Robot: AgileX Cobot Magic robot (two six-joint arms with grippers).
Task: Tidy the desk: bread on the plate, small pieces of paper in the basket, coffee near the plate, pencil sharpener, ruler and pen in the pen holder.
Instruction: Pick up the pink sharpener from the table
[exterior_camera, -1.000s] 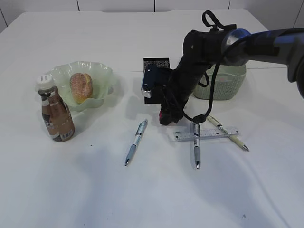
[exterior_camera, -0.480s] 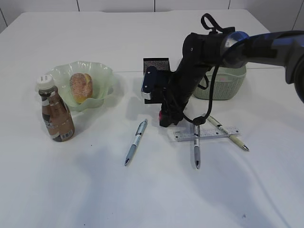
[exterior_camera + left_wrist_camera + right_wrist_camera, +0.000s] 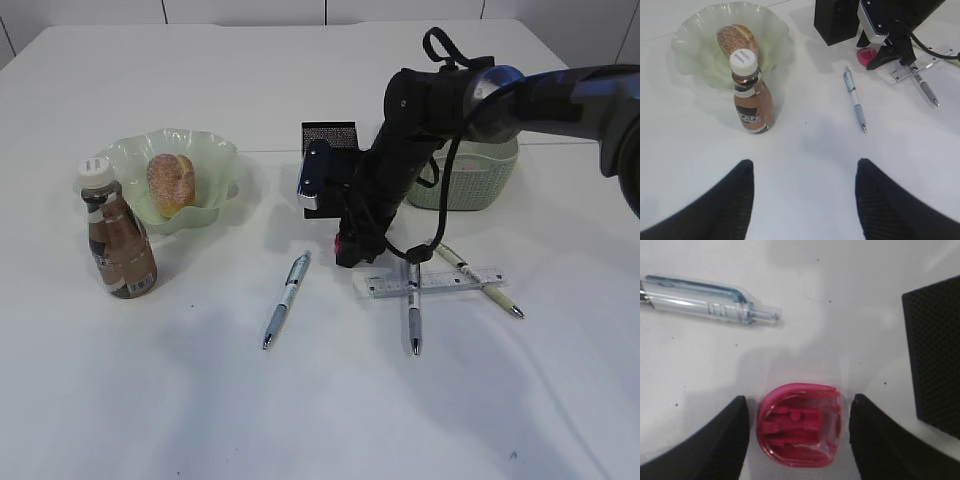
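The red pencil sharpener (image 3: 800, 424) lies on the table between the open fingers of my right gripper (image 3: 799, 422), which is lowered around it with small gaps on both sides; it also shows in the left wrist view (image 3: 866, 54). The black mesh pen holder (image 3: 329, 140) stands just behind. A blue pen (image 3: 287, 298) lies left of it; a ruler (image 3: 436, 282) with two pens (image 3: 413, 305) across it lies to the right. The bread (image 3: 170, 183) sits in the green plate (image 3: 212, 152), the coffee bottle (image 3: 117, 232) beside it. My left gripper (image 3: 802, 172) is open and empty.
A pale green woven basket (image 3: 470, 180) stands behind my right arm at the right. One of the pens lies slanted across the ruler's right end. No paper pieces show.
My right gripper has settled slightly lower over the sharpener; otherwise nothing has visibly moved.
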